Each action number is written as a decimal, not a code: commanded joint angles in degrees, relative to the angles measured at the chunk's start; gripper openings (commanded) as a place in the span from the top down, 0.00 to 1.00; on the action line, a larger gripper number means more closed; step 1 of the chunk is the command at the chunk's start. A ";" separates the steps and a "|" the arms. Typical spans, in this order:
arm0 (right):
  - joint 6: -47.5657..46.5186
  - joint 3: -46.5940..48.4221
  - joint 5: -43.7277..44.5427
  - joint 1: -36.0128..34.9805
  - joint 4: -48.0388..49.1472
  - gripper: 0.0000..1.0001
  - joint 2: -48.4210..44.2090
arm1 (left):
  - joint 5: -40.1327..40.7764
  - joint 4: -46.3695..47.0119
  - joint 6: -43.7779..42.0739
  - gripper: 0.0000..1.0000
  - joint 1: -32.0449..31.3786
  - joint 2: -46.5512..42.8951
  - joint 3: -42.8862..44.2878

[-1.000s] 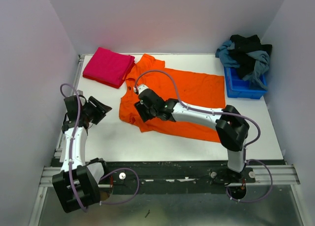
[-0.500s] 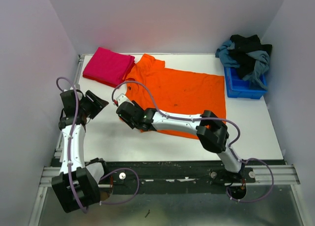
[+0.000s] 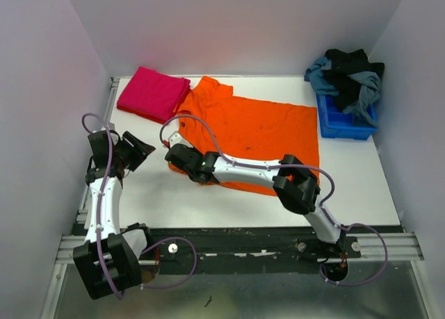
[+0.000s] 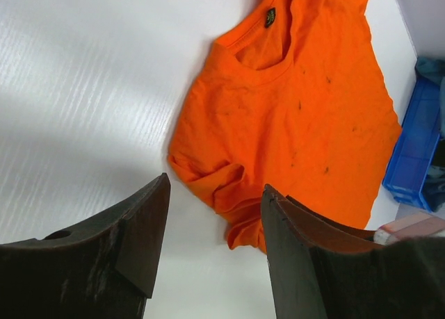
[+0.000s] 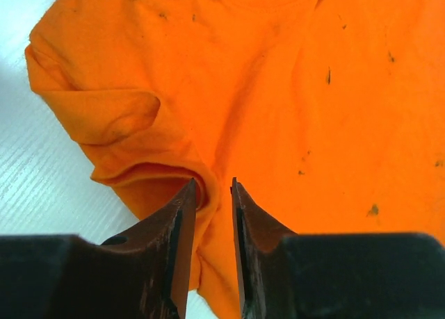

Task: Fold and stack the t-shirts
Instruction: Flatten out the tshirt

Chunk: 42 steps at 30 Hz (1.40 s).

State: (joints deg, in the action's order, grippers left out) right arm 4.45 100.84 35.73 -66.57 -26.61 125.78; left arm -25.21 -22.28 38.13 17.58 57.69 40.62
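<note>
The orange t-shirt (image 3: 264,128) lies spread across the middle of the table, collar to the left, with its near-left sleeve bunched. It also shows in the left wrist view (image 4: 299,117) and the right wrist view (image 5: 313,110). The magenta-pink t-shirt (image 3: 153,93) lies folded to a rectangle at the far left, touching the orange shirt's collar side. My right gripper (image 3: 179,156) reaches left over the orange shirt; its jaws (image 5: 212,183) stand narrowly apart, closing above a raised fold by the sleeve. My left gripper (image 3: 139,149) is open and empty over bare table, left of the sleeve (image 4: 215,183).
A blue bin (image 3: 344,121) at the far right holds a heap of dark and grey-blue clothes (image 3: 348,76); the bin's corner shows in the left wrist view (image 4: 417,159). White walls close in the table on the left, back and right.
My right gripper has moved left and slightly nearer across the orange shirt to its left sleeve, which now lies more bunched. My left gripper has barely moved.
</note>
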 commanded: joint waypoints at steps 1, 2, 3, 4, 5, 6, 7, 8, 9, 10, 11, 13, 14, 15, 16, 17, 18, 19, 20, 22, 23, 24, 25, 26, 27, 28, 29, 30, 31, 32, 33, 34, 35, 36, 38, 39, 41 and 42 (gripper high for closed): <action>1.87 -1.95 -2.04 1.78 -0.02 0.74 -2.72 | -1.86 3.65 3.79 0.36 -1.76 -0.91 -3.62; 2.32 -2.66 -4.15 2.57 0.33 0.79 -3.16 | -1.25 3.82 3.97 0.36 -2.55 -1.09 -3.71; 2.75 -3.45 -5.91 3.10 0.68 0.81 -3.69 | -0.63 4.00 4.14 0.36 -3.25 -1.00 -3.88; 2.93 -4.50 -7.93 3.54 1.21 0.82 -4.22 | -0.02 4.18 4.41 0.36 -4.21 -1.09 -4.06; 3.28 -5.47 -9.34 3.81 2.08 0.82 -4.92 | 0.42 4.53 4.84 0.36 -5.27 -1.00 -4.32; 3.72 -6.52 -10.49 4.25 2.79 0.83 -5.71 | 0.95 5.14 5.37 0.36 -6.32 -0.91 -4.67; 4.42 -7.31 -11.54 4.69 3.23 0.84 -6.15 | 1.39 5.75 6.07 0.36 -7.46 -0.65 -5.20; 5.04 -7.84 -12.25 5.13 3.32 0.85 -6.59 | 1.74 6.72 6.86 0.36 -8.52 -0.39 -5.64; 5.48 -8.46 -12.95 5.65 3.49 0.86 -7.03 | 2.01 7.60 7.83 0.36 -9.75 -0.13 -6.25; 6.01 -8.99 -14.01 5.92 3.84 0.86 -7.56 | 2.18 8.74 9.14 0.36 -10.89 -0.04 -6.95; 6.36 -9.69 -15.32 6.53 4.02 0.85 -8.17 | 2.45 10.05 10.29 0.36 -12.04 0.23 -7.48; 7.06 -10.75 -17.52 7.23 4.81 0.81 -9.23 | 3.32 12.43 12.49 0.36 -14.32 0.49 -8.62; 7.59 -11.27 -18.66 7.41 5.07 0.72 -9.67 | 3.94 13.22 13.45 0.36 -15.38 0.58 -9.06; 8.03 -11.97 -19.72 7.85 5.51 0.65 -10.28 | 4.55 13.93 13.90 0.36 -16.34 0.84 -9.24; 8.47 -12.94 -20.95 8.03 6.30 0.59 -11.16 | 5.25 14.37 14.51 0.36 -16.88 1.02 -9.51; 8.82 -13.99 -22.53 8.29 7.27 0.56 -11.95 | 5.78 14.98 15.21 0.36 -17.40 1.28 -9.86; 9.17 -14.87 -23.93 8.82 8.06 0.55 -12.91 | 5.88 15.77 16.00 0.36 -17.41 1.37 -10.47; 9.52 -15.58 -25.77 9.34 8.41 0.55 -13.79 | 5.88 17.00 17.32 0.36 -17.41 1.37 -11.34; 9.96 -15.93 -27.36 9.87 8.50 0.55 -14.50 | 6.14 18.05 19.33 0.37 -19.15 1.11 -12.57; 10.58 -17.42 -28.95 10.84 9.29 0.55 -16.17 | 7.45 22.00 24.33 0.38 -21.09 -0.29 -16.25; 10.84 -18.30 -29.48 11.19 9.73 0.55 -17.13 | 8.50 24.63 26.62 0.38 -21.97 -1.34 -18.02; 11.37 -19.44 -29.75 11.46 10.34 0.55 -18.19 | 10.25 25.70 29.00 0.37 -23.20 -2.31 -19.69; 11.98 -20.67 -29.92 11.98 10.79 0.56 -19.42 | 12.27 26.67 30.58 0.37 -24.51 -3.19 -21.01; 12.51 -22.25 -29.75 12.33 11.40 0.56 -20.91 | 14.12 26.68 31.38 0.37 -25.83 -3.81 -21.54; 13.21 -24.18 -29.31 12.95 11.93 0.57 -22.40 | 16.23 26.24 32.09 0.37 -27.06 -4.16 -21.72; 13.91 -26.02 -28.53 13.30 12.72 0.58 -24.33 | 17.47 26.15 32.62 0.39 -27.95 -3.99 -21.72; 14.79 -28.39 -27.04 13.74 13.33 0.59 -26.79 | 18.26 26.15 33.14 0.41 -28.91 -3.56 -21.72; 15.84 -30.59 -24.67 14.09 13.69 0.59 -28.46 | 18.79 26.24 33.76 0.42 -29.62 -2.77 -21.64; 16.90 -33.57 -21.78 14.18 13.86 0.59 -31.61 | 18.80 26.93 34.20 0.42 -30.23 -1.98 -21.64; 17.52 -35.95 -18.18 14.27 13.78 0.59 -33.56 | 18.62 27.55 34.64 0.43 -30.76 -0.75 -21.55; 18.39 -37.89 -15.62 14.27 13.78 0.59 -36.10 | 18.62 27.82 35.08 0.43 -31.55 0.22 -21.55; 19.19 -40.08 -12.73 14.27 13.60 0.59 -38.56 | 18.71 28.34 35.61 0.43 -31.99 1.36 -21.64; 19.89 -42.02 -10.87 14.36 13.60 0.59 -40.76 | 18.53 29.13 36.05 0.43 -32.35 2.59 -21.81; 20.51 -44.21 -9.20 14.45 13.34 0.59 -43.40 | 18.53 29.57 36.31 0.43 -32.61 3.38 -21.90; 21.82 -48.00 -6.64 14.80 13.16 0.59 -48.23 | 18.88 30.19 36.66 0.43 -33.14 5.05 -21.99; 22.27 -49.84 -5.94 15.06 13.08 0.59 -50.43 | 18.97 30.11 36.75 0.43 -33.31 5.58 -21.99; 23.06 -52.75 -4.62 15.41 12.46 0.59 -55.00 | 19.24 29.93 37.10 0.43 -33.58 6.46 -21.81; 23.24 -53.98 -4.44 15.41 12.37 0.59 -56.68 | 19.24 30.19 37.10 0.43 -33.84 6.90 -21.81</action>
State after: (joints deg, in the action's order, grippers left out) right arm 24.25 51.44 24.29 -51.72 -14.31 75.55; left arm -8.10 5.56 73.28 -15.38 63.18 18.83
